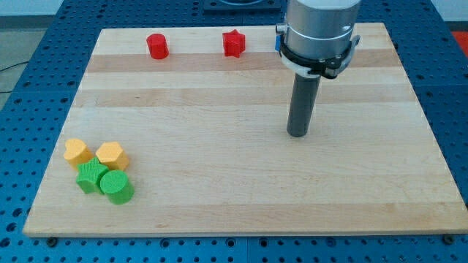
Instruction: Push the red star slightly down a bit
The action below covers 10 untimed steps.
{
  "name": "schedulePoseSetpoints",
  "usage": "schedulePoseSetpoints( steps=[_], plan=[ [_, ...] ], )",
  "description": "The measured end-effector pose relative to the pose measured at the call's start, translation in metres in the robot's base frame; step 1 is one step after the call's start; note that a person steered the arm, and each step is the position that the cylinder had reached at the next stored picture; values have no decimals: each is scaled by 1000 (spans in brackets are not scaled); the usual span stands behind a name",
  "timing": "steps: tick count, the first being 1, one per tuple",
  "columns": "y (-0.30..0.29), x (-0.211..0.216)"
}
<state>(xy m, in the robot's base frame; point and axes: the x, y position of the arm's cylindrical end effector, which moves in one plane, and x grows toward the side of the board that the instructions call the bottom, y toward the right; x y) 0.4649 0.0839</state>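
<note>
The red star [233, 43] sits near the top edge of the wooden board [241, 183], a little left of the middle. My tip [296, 134] rests on the board well below and to the right of the star, not touching any block. The rod hangs from the grey arm end [319, 33] at the view's top right.
A red cylinder [157, 46] stands at the top left. At the bottom left a cluster holds two yellow blocks [77, 151] [112, 155], a green star [91, 176] and a green cylinder [116, 186]. A blue block [278, 43] peeks out behind the arm.
</note>
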Motion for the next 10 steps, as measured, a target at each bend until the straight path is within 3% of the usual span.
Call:
schedulePoseSetpoints(
  steps=[1,2,3,4,6,7,8,9,10],
  plan=[
    [0,-64],
    [-32,-154],
    [-110,-196],
    [-154,-198],
    [-166,-145],
    [-204,-144],
    [-245,-157],
    [-325,-169],
    [-332,-232]
  ],
)
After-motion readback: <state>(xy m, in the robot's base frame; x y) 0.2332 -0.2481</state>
